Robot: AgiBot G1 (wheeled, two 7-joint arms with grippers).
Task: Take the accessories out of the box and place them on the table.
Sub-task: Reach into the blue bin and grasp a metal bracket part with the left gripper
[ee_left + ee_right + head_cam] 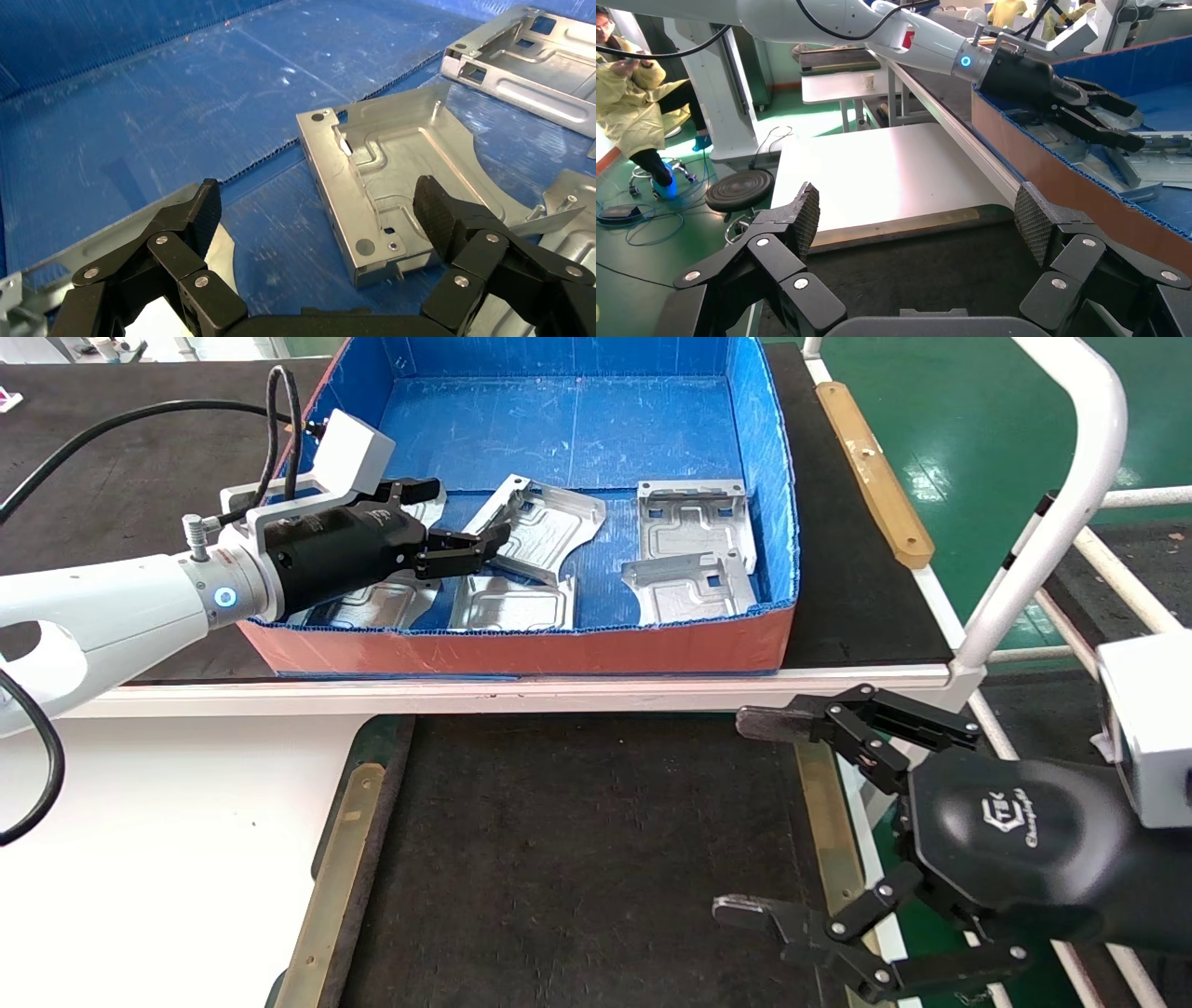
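The box [559, 649] sits behind the table [577, 859]. The accessories [694, 519] lie inside it. My left gripper [461, 523] is in the box over them. My right gripper [759, 817] is beside the table's right edge.

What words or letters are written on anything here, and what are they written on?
"TK": logo letters on the black body of the right claw, seen in the head view.
A line of small script under that logo: too small to read for sure.
A small white mark on the black body of the left claw, reaching into the box: too small to read.
The metal plates and the table: no writing visible.
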